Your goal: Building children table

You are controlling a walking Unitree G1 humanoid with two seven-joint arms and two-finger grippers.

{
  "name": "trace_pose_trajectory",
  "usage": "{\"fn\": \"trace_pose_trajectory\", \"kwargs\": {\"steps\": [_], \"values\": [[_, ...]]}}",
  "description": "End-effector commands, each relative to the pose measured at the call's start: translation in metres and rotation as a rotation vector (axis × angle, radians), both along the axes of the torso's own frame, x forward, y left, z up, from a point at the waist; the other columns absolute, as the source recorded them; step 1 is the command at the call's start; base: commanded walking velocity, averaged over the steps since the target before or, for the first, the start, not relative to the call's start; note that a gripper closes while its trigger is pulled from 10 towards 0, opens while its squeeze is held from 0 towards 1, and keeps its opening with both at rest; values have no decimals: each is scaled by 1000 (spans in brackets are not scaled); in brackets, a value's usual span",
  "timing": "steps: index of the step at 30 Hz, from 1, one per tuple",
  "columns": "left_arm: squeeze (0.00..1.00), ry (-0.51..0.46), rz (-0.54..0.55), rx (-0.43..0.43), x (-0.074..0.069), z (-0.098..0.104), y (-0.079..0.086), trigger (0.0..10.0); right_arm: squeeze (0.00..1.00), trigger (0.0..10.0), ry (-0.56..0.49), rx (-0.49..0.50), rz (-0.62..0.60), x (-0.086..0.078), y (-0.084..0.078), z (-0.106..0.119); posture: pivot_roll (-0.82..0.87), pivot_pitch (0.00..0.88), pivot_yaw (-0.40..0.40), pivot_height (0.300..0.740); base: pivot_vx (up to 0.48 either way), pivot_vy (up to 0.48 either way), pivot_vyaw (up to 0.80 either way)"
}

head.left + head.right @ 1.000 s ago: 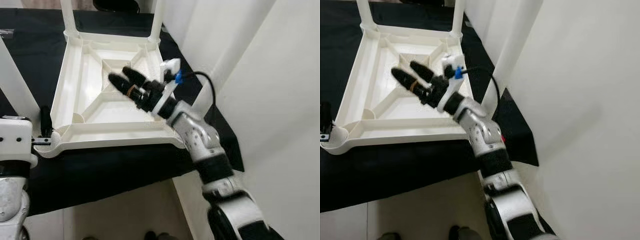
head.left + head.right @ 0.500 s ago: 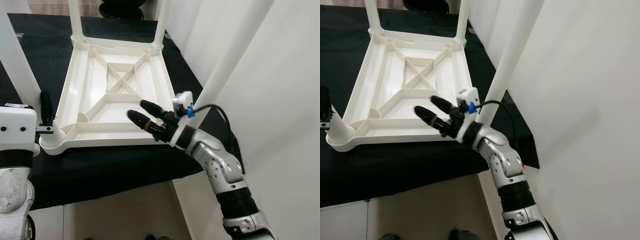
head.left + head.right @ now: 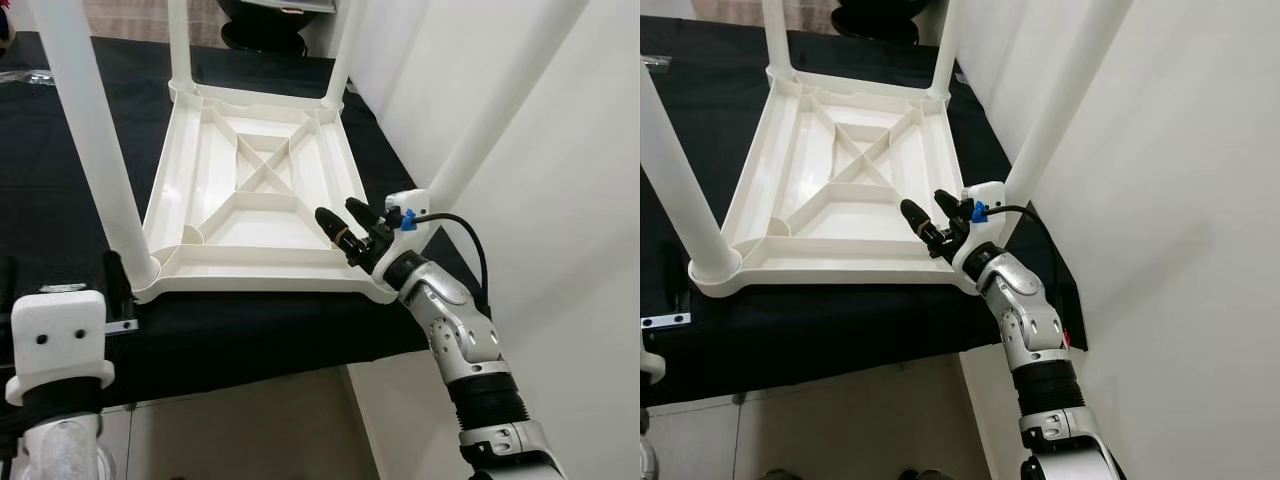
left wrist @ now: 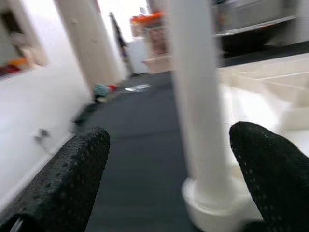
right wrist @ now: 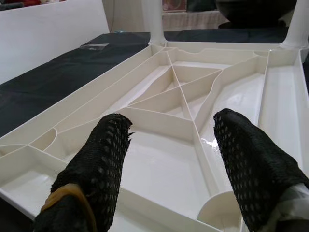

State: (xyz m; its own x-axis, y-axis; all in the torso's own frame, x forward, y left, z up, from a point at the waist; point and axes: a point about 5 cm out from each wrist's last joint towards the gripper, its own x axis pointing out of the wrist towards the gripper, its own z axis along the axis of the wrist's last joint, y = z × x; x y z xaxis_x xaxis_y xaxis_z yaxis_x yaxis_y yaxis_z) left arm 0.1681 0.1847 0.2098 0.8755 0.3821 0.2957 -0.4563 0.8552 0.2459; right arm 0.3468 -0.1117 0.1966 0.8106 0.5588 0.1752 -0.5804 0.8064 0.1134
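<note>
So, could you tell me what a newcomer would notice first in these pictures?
Most striking is the upside-down white table on the black cloth, its legs standing upward. The right gripper hovers open over the table's near right corner, and the left gripper sits open beside the near left leg.

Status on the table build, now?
Right gripper open over upturned white table. Left gripper open beside near-left leg. Legs up; nothing blocking.
</note>
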Motion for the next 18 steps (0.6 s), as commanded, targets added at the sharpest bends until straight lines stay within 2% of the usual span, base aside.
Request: {"fn": "trace_pose_trajectory", "kwargs": {"steps": [1,2,5,6,10,11,14,17,18], "values": [[0,49,-130,-82,8,-13,-17,10000,0,10000,16,16,4,-3,-1,-5,90,112,-166,740,0,0,0],[0,49,-130,-82,8,-13,-17,10000,0,10000,16,16,4,-3,-1,-5,90,112,-166,740,0,0,0],[0,120,-341,-194,25,-27,-40,10000,0,10000,47,68,202,-26,11,-6,81,113,-149,740,0,0,0],[0,129,-365,-208,28,-28,-42,10000,0,10000,49,47,253,-35,12,-10,74,111,-145,740,0,0,0],[0,132,-376,-215,30,-29,-43,10000,0,10000,50,30,279,-40,13,-12,74,111,-145,740,0,0,0],[0,146,-405,-243,32,-31,-45,10000,0,10000,50,-23,237,-43,6,-21,73,112,-139,740,0,0,0],[0,184,-506,-322,33,-39,-54,10000,0,10000,39,-136,-95,-47,-31,-43,53,107,-119,740,0,0,0],[0,194,-515,-330,33,-42,-56,10000,0,10000,36,-148,-160,-50,-38,-45,47,107,-116,740,0,0,0],[0,219,-530,-335,32,-48,-60,10000,0,10000,37,-155,-243,-57,-45,-49,40,106,-102,740,0,0,0]]}}
